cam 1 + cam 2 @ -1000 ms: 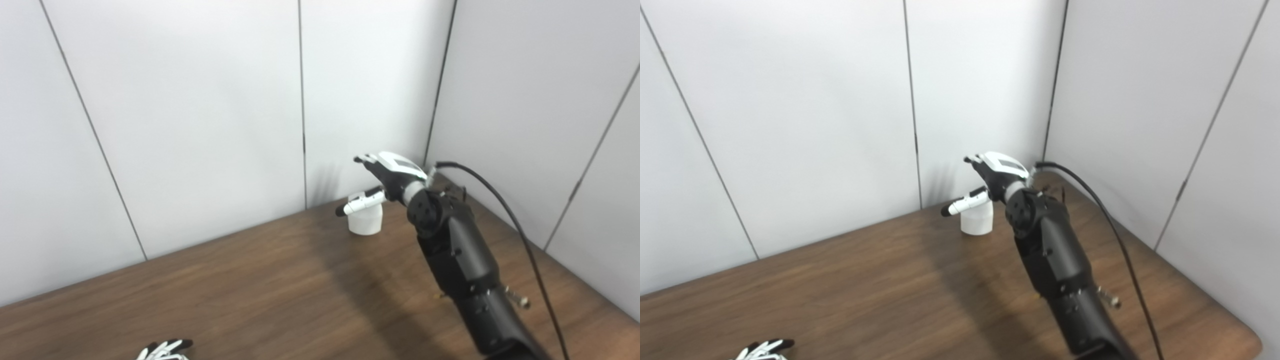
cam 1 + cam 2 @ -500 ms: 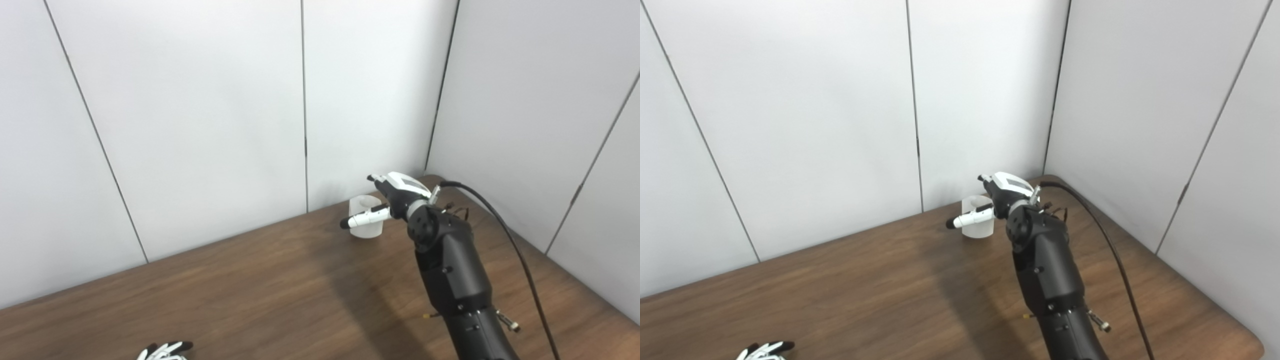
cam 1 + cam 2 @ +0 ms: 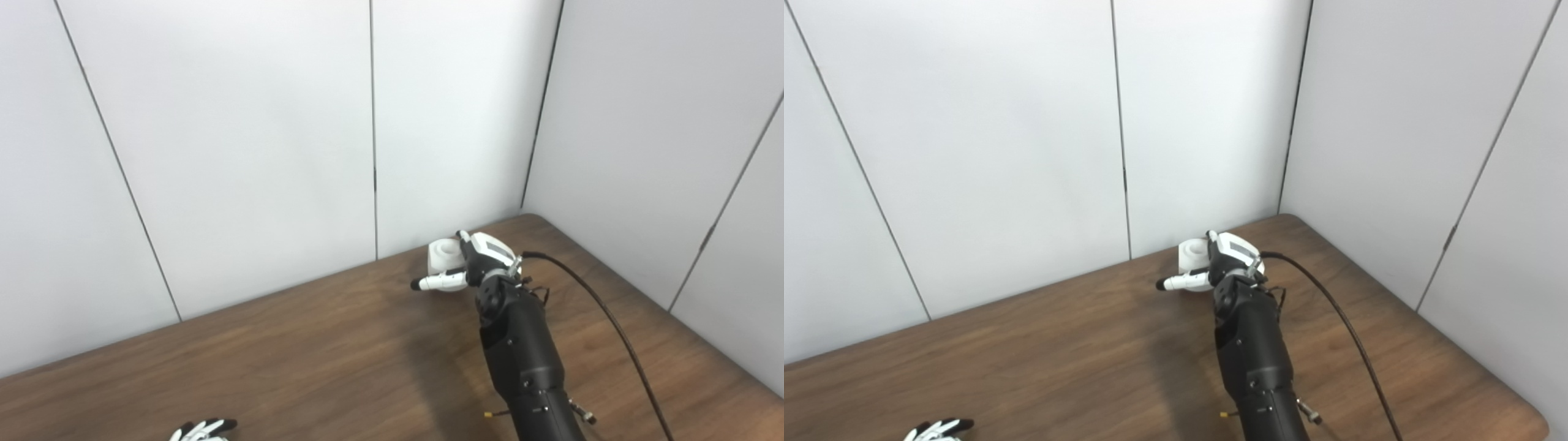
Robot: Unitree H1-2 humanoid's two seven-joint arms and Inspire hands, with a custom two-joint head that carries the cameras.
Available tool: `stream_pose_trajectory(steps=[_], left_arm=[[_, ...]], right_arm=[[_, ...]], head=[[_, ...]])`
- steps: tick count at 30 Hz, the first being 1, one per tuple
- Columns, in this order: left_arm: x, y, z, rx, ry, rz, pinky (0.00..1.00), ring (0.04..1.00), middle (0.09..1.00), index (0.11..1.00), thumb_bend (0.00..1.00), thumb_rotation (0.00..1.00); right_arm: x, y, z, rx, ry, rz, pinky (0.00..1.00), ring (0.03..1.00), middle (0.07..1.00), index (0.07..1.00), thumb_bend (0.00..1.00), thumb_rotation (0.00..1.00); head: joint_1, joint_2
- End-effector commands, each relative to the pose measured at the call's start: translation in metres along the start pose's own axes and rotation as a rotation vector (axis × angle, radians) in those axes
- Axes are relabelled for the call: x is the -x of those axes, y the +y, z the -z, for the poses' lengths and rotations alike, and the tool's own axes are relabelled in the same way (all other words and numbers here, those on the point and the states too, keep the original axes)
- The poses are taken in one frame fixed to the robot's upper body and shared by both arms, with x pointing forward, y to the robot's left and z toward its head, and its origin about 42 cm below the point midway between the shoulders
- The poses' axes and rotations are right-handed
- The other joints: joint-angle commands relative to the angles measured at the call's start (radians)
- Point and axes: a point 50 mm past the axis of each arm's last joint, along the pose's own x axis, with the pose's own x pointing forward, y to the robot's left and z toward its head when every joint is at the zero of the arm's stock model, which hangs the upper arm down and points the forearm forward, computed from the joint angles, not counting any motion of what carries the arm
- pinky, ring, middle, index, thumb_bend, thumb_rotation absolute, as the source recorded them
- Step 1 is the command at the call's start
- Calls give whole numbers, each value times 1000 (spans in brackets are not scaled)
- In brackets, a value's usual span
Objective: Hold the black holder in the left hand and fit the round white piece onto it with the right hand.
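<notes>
My right hand (image 3: 471, 266) sits beside the round white piece (image 3: 442, 256), thumb across its front; fingers apart, grip unconfirmed; left hand (image 3: 202, 430) far off, state unclear.

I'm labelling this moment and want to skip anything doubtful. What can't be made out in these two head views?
- Black holder: not seen in either view.
- Left hand: cut off by the bottom edge in both views; only fingertips show, so its state is unclear.
- Right hand at the round white piece: the hand covers the piece's right side, so whether the fingers have closed on it is unclear.
- The piece's base: hidden behind the thumb.
</notes>
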Motion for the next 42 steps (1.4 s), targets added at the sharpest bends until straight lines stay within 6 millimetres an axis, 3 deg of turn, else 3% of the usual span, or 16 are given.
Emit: stream_pose_trajectory(steps=[1, 19, 21, 22, 23, 25, 32, 42], left_arm=[[7, -4, 4, -1, 27, 53, 1000, 910, 869, 480, 515, 41], [11, -4, 3, 6, 24, 58, 1000, 908, 872, 480, 515, 41], [12, -4, 3, 7, 24, 58, 1000, 909, 873, 480, 515, 41], [12, -4, 3, 9, 23, 57, 1000, 910, 874, 480, 515, 41], [12, -5, 3, 11, 24, 56, 1000, 910, 875, 480, 515, 41], [12, -5, 3, 12, 23, 54, 1000, 910, 874, 480, 515, 41], [13, -2, 5, 13, 31, 64, 1000, 917, 880, 480, 515, 41], [12, -1, 6, 12, 29, 63, 1000, 914, 877, 480, 515, 41]], right_arm=[[-5, -21, -15, -29, -28, 73, 714, 1000, 1000, 978, 1000, 580], [-11, -11, -11, -41, 2, 99, 888, 1000, 1000, 954, 999, 534], [-11, -9, -11, -40, -9, 142, 886, 1000, 1000, 884, 952, 481], [-11, -7, -10, -42, -20, 167, 829, 988, 969, 746, 857, 375], [-10, -5, -10, -49, -40, 201, 805, 983, 956, 672, 808, 316], [-9, 0, -7, -64, -70, 248, 780, 976, 923, 513, 562, 167], [-8, 11, -6, -63, -86, 276, 776, 959, 908, 484, 514, 138], [-9, 7, -7, -55, -91, 261, 790, 966, 916, 482, 515, 137]], head=[[-1, -2], [0, 6], [1, 6], [1, 7], [3, 6], [3, 6], [-1, 12], [-7, 14]])
